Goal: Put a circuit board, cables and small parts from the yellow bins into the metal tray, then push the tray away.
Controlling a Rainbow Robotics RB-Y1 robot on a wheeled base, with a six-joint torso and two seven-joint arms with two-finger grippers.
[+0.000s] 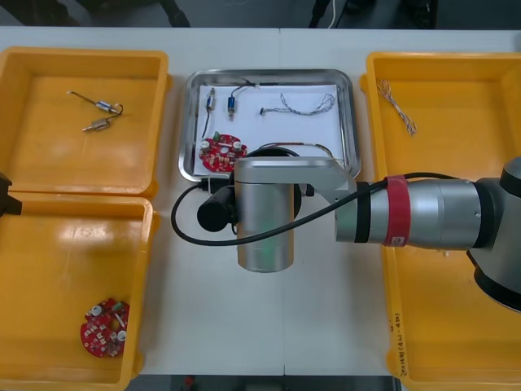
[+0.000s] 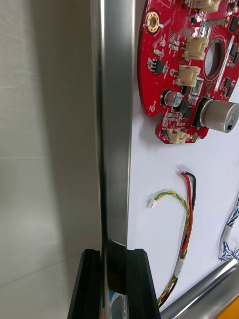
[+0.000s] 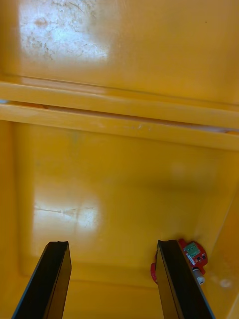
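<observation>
The right gripper [image 2: 113, 254] is at the near rim of the metal tray [image 1: 352, 122]. Its two black fingers [image 2: 89, 284] are clenched on this rim: the shiny edge stands between them, one finger outside the tray and one inside. In the front view the right arm [image 1: 423, 213] reaches in from the right of the tray, and its wrist covers the tray's near edge. Inside the tray, on the white floor, a round red circuit board [image 1: 221, 151] lies at the near left corner. Beside it, along the near rim, is a red and yellow cable [image 2: 184, 219]. A blue and white cable [image 1: 305, 103] lies in the far right part of the tray, and two small metal parts [image 1: 212, 99] lie in the far left part. The left gripper [image 3: 112, 244] hangs over the yellow bin [image 1: 49, 244] at the near left of the tray, its fingers spread wide with nothing between them. A second circuit board [image 1: 104, 328] lies in this bin, partly behind one finger in the left wrist view. The far left bin [image 1: 81, 57] holds two more metal pieces [image 1: 102, 106], and the far right bin [image 1: 456, 61] holds a thin twisted cable [image 1: 397, 106]
</observation>
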